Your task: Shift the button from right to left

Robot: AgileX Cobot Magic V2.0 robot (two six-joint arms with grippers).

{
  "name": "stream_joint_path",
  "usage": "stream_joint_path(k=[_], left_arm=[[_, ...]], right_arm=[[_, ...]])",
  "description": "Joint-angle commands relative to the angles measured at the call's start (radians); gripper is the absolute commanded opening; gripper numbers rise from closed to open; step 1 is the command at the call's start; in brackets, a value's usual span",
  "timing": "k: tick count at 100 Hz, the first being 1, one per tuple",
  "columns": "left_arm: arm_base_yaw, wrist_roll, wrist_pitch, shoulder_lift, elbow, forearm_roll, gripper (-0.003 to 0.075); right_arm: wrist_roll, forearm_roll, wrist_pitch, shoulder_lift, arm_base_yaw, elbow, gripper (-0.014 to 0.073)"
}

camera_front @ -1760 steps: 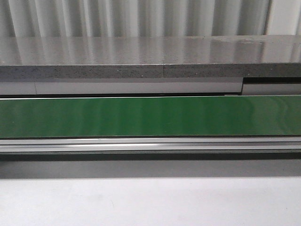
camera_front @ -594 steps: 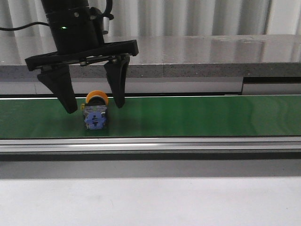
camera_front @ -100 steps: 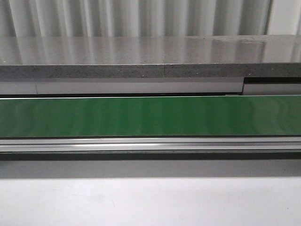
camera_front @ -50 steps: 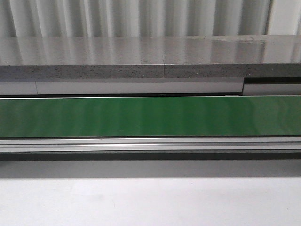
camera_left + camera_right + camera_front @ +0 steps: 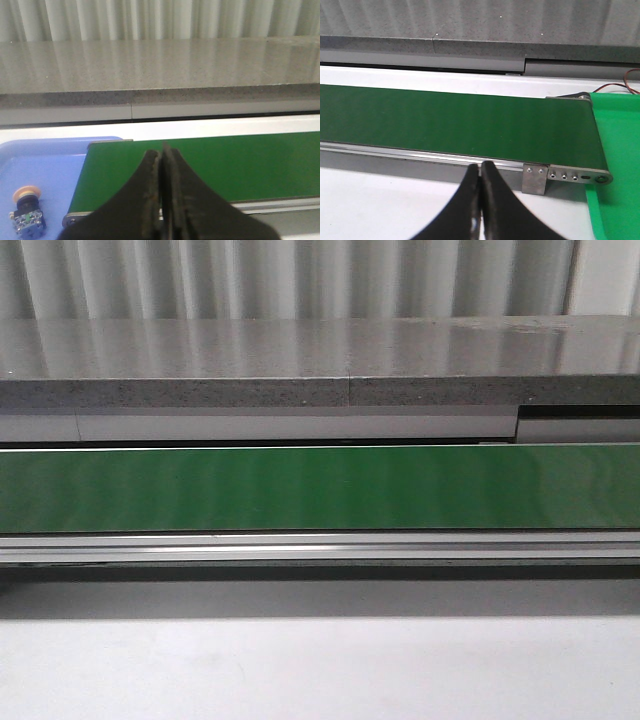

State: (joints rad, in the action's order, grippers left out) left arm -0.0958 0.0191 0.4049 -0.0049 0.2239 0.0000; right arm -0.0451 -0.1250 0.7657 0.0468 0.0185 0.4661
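Note:
The button [image 5: 27, 214], yellow head on a black body with a blue-grey block, lies in the blue tray [image 5: 47, 170] at the belt's left end, seen only in the left wrist view. My left gripper [image 5: 161, 152] is shut and empty, held over the green belt [image 5: 225, 160] well to the right of the button. Over the white table in front of the belt's rail, my right gripper [image 5: 480, 170] is shut with nothing in it. The front view shows neither gripper nor the button.
The green conveyor belt [image 5: 320, 488] runs across the front view behind an aluminium rail [image 5: 320, 547]. A grey stone ledge [image 5: 320, 365] stands behind it. A green tray [image 5: 617, 165] sits past the belt's right end, with a metal bracket [image 5: 535, 179] on the rail.
The left arm, open over the button on the belt about six seconds ago, has left the front view and the button is off the belt. Nothing in the front view moved in the last second.

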Motion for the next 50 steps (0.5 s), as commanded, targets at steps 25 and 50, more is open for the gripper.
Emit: stream_joint_path(k=[25,50], left_arm=[[0.031,-0.008,-0.443,-0.034,-0.209,-0.012,-0.0020],[0.051,-0.008,-0.405,-0.034,-0.248,-0.012,-0.0020]], right_arm=[[-0.008,-0.010,-0.075,0.014,-0.001,0.020,-0.0067],[-0.008,-0.010,-0.075,0.014,-0.001,0.020,-0.0067]])
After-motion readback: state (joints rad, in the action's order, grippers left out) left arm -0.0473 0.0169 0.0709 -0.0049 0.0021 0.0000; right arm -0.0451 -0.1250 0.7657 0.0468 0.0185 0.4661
